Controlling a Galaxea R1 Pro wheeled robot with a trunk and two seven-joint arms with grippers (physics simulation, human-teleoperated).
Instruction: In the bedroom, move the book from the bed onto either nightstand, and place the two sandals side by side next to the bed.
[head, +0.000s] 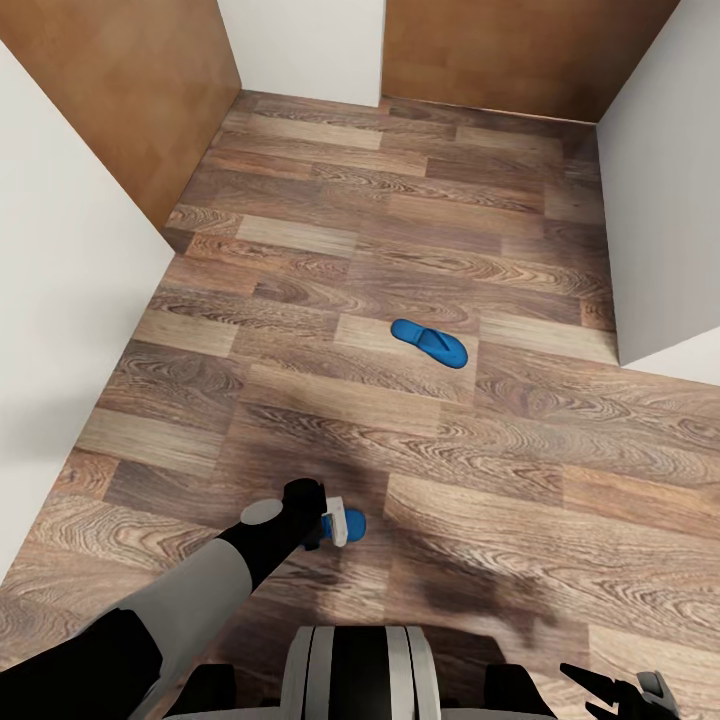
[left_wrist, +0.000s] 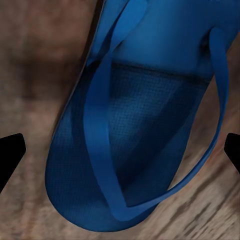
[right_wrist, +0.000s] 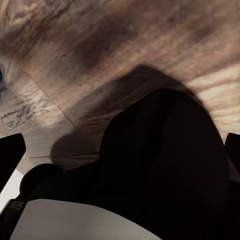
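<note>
The two sandals lie well apart on the wood-plank floor: the far sandal sits flat out in the open ahead of me, and the near sandal is right under my left hand, its blue end poking out past the fingers in the head view. Through the left wrist camera I see that hand spread wide, a dark fingertip on either side of the sole, not yet touching. My right hand is low by the base; I cannot tell whether it is open. I judge the flip-flop light, thin and bendy, its thong straps too floppy to trust, so I would pinch across the sole's edges near the middle.
</note>
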